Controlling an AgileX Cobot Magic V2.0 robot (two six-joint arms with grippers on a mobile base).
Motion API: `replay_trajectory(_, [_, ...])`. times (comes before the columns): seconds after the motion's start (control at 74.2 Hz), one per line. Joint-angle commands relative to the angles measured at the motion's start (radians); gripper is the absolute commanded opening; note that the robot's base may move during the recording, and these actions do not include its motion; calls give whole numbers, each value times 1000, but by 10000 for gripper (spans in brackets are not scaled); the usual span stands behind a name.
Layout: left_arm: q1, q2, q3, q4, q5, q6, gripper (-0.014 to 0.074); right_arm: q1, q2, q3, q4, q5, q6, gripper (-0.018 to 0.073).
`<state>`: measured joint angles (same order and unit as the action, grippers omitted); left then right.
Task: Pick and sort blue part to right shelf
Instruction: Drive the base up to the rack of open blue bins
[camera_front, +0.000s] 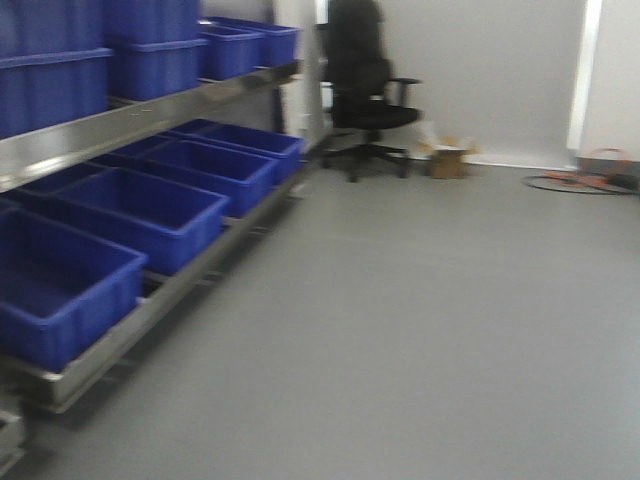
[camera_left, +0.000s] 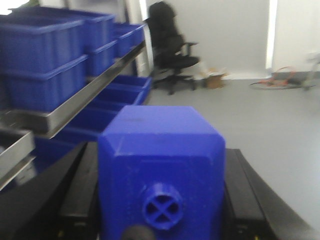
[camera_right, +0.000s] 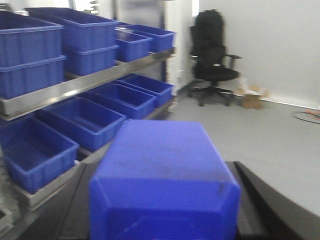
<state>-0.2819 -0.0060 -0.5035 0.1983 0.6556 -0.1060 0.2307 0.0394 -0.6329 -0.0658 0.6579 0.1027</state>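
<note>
In the left wrist view a blue part (camera_left: 160, 145), a blocky piece with a round cross-shaped socket on its near face, sits clamped between the black fingers (camera_left: 80, 195) of my left gripper (camera_left: 160, 200). My right gripper (camera_right: 162, 210) is shut on a second blue part (camera_right: 165, 165), a smooth chamfered block that fills the space between its fingers (camera_right: 255, 200). A metal shelf (camera_front: 130, 120) with blue bins (camera_front: 150, 215) runs along the left of every view. I cannot tell whether it is the right shelf. Neither gripper shows in the front view.
The rack has two levels with several open blue bins (camera_right: 75, 117) on each. A black office chair (camera_front: 365, 90) stands at the far wall, with a cardboard box (camera_front: 447, 160) beside it. Cables (camera_front: 585, 178) lie on the grey floor at far right.
</note>
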Motion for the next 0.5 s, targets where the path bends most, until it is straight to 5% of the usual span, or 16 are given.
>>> replay_trajectory(0.0, [-1,-8,2,4,-95,-8,294,-3,18,-27,-8,-96,-1,215])
replay_trajectory(0.485, [-1,-8,169,4,-157,-8,294,-3,18,-27,-8,-96,-1,215])
